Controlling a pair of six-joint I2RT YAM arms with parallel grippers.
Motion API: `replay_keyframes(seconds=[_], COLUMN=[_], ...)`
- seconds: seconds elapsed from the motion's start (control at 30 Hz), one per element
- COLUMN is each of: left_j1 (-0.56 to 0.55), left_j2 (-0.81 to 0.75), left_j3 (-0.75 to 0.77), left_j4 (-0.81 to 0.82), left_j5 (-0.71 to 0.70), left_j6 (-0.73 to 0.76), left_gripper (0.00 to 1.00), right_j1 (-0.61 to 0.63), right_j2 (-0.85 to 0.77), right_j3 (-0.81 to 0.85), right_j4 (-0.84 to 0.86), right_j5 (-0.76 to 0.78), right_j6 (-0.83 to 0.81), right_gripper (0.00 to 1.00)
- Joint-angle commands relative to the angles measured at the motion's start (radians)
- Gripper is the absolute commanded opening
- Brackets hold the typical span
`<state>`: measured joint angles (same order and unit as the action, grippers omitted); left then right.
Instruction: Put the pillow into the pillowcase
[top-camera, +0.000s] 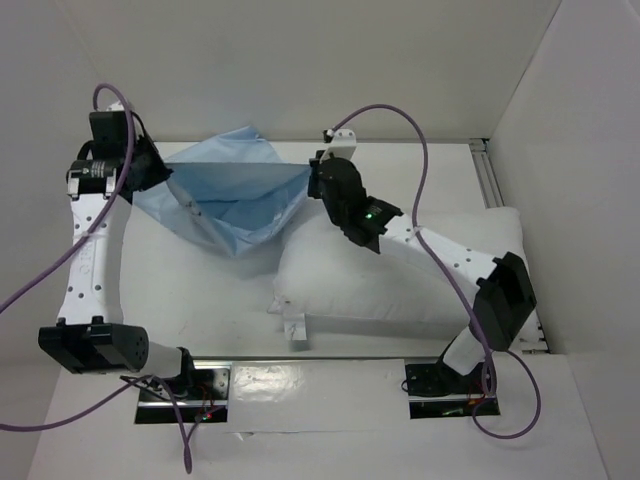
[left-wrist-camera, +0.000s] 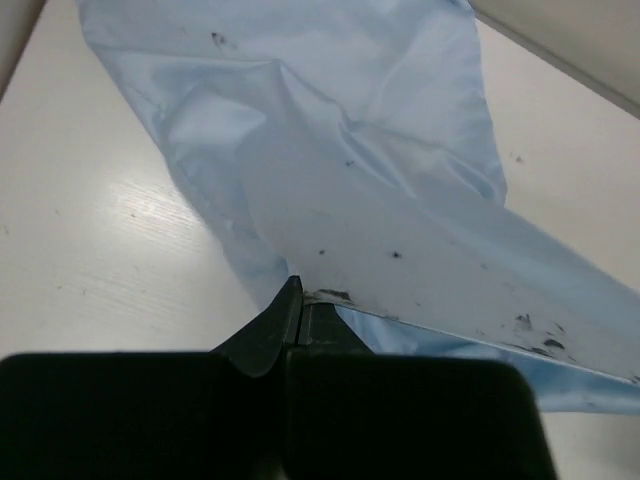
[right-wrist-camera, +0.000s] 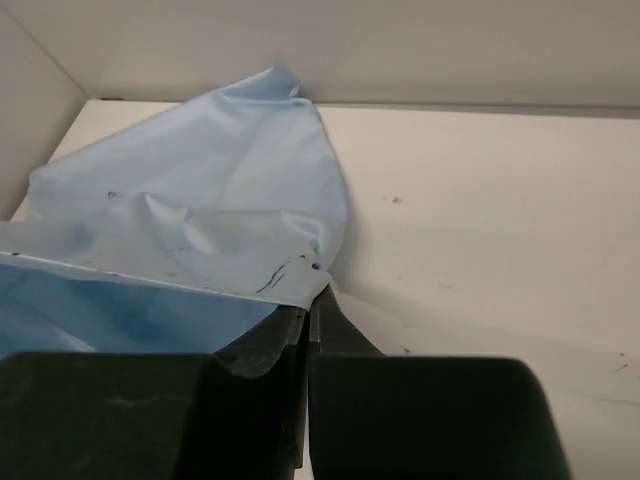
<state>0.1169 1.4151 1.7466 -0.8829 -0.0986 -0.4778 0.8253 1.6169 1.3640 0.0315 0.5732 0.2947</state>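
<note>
Here, the pillowcase (top-camera: 235, 200) hung spread between the two hands above the far part of the tabletop (top-camera: 190, 300), evidently so that its mouth would gape for loading. The left hand (top-camera: 152, 172) was closed flat upon one corner of the hem, its fingers (left-wrist-camera: 270, 335) meeting with only the thin cloth between them. The right hand (top-camera: 320, 182) pinched the opposite corner in the same manner, its fingers (right-wrist-camera: 265, 345) pressed together on the edge. Held apart thus, the upper hem ran nearly taut from hand to hand, while the body of the sack sagged in a limp triangle toward the tabletop; whether its lower tip touched the surface could not be told. The fabric was thin, pale blue and softly creased, sprinkled with small dark specks, and it showed a deeper blue where the overhead view seemed to look into the shaded inside. The pillow (top-camera: 400, 285) lay flat on the tabletop to the right, beneath the right arm and wholly outside the sack, its left end just beside the hanging cloth. It was plump, white and roughly rectangular, with puffed, rounded edges and shallow dimples. By judgement, the opening step was in hand and insertion had not yet begun
</note>
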Motion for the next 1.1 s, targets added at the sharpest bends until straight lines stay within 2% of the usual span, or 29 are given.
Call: replay_keyframes(seconds=[0.0,0.13,0.17,0.27,0.3,0.37,0.5,0.67,0.7,0.8,0.9,1.07], left_j1=[-0.020,-0.060,-0.086,-0.138,-0.178,-0.244,-0.368,-0.522,-0.580,-0.658,-0.678,-0.689], left_j2=[-0.080,-0.206,-0.223,-0.255,-0.255,-0.255,-0.200,-0.168,-0.154,-0.090,-0.032,0.019], left_j3=[-0.158,-0.425,-0.467,-0.555,-0.555,-0.555,-0.498,-0.496,-0.496,-0.496,-0.473,-0.499], left_j4=[0.033,0.096,0.111,0.177,0.189,0.225,0.246,0.332,0.346,0.369,0.407,0.489], left_j5=[-0.037,0.112,0.184,0.278,0.289,0.268,0.159,0.102,0.070,-0.047,-0.066,-0.004], left_j6=[0.042,0.062,0.062,0.071,0.071,0.080,0.139,0.148,0.148,0.148,0.119,0.078], left_gripper=[0.00,0.00,0.19,0.53,0.69,0.76,0.79,0.80,0.80,0.82,0.80,0.77], right_j1=[-0.043,-0.077,-0.086,-0.086,-0.095,-0.095,-0.118,-0.127,-0.127,-0.127,-0.137,-0.146], right_j2=[-0.051,-0.060,-0.060,-0.060,-0.060,-0.060,-0.069,-0.069,-0.069,-0.069,-0.069,-0.080], right_j3=[-0.049,-0.049,-0.049,-0.049,-0.049,-0.049,-0.049,-0.030,-0.029,-0.029,-0.029,-0.029], right_j4=[-0.094,-0.120,-0.120,-0.122,-0.122,-0.122,-0.122,-0.133,-0.133,-0.133,-0.143,-0.143], right_j5=[-0.041,-0.108,-0.125,-0.139,-0.139,-0.151,-0.185,-0.203,-0.203,-0.213,-0.213,-0.222], right_j6=[-0.046,-0.060,-0.074,-0.083,-0.083,-0.083,-0.083,-0.072,-0.072,-0.072,-0.072,-0.063], right_gripper=[0.00,0.00,0.00,0.00,0.00,0.00,0.00,0.00,0.00,0.00,0.00,0.00])
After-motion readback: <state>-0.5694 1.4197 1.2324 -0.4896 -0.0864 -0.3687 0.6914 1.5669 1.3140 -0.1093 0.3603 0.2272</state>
